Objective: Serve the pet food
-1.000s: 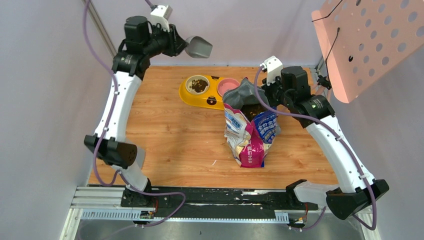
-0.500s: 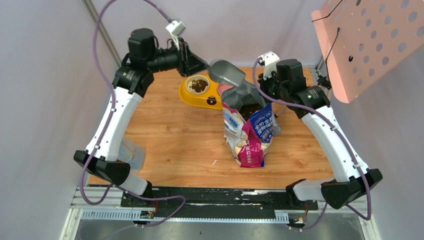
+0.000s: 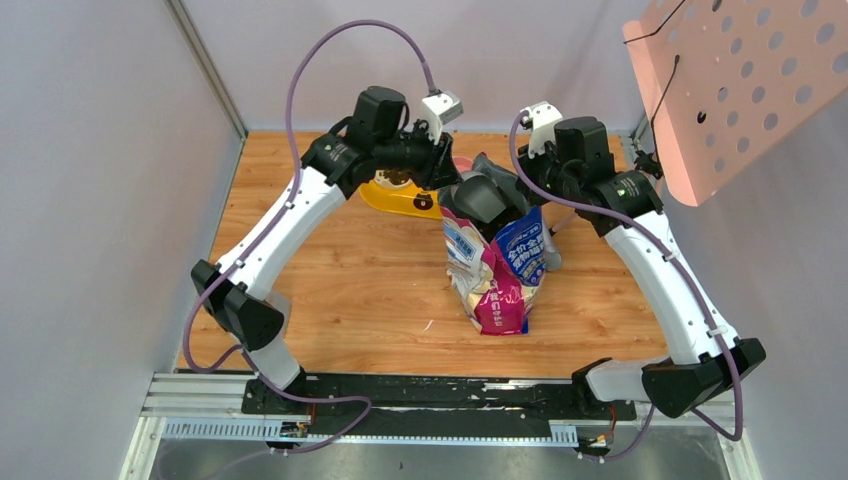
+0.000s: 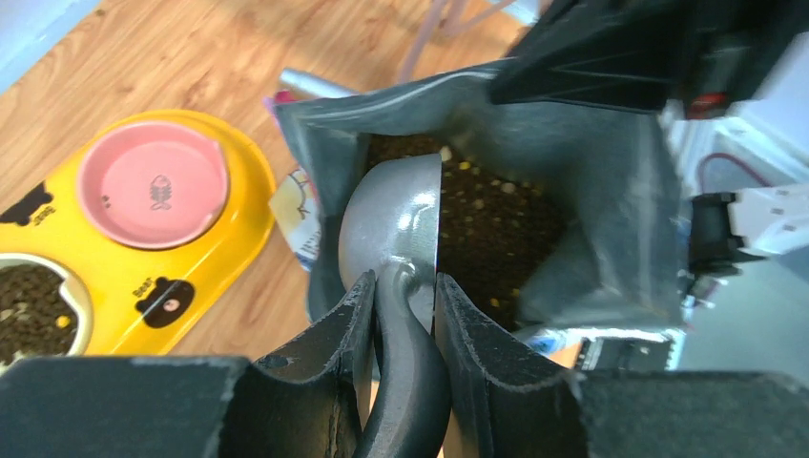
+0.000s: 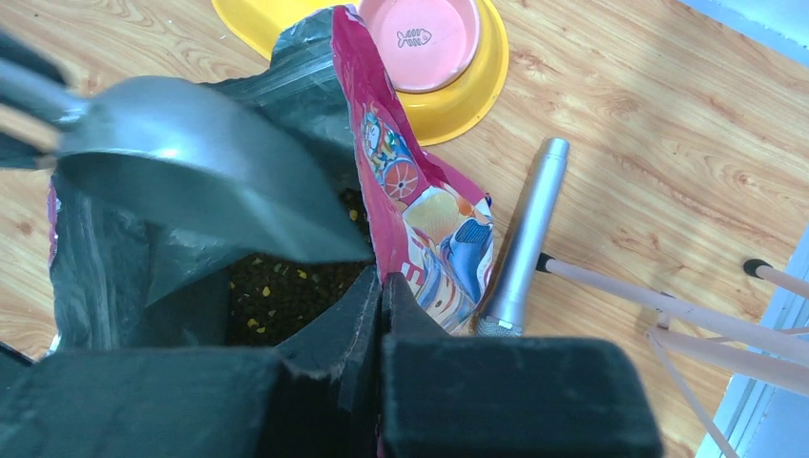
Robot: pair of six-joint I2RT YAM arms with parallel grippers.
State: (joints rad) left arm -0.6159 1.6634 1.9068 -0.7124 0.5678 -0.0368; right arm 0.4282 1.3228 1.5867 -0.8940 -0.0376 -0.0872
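Left gripper (image 4: 401,320) pinches scoop (image 4: 389,215) handle at bag (image 4: 601,181) mouth; right gripper (image 5: 381,291) apparently clamps rim. Dig into pet food (image 4: 487,243), lift level.

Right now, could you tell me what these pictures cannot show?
Depth of pet food: left wrist view, bag walls and scoop cover it.
Scoop: blurred in right wrist view, so any load is unclear.
Filled bowl: cut by left wrist frame edge; left arm mostly covers it overhead.
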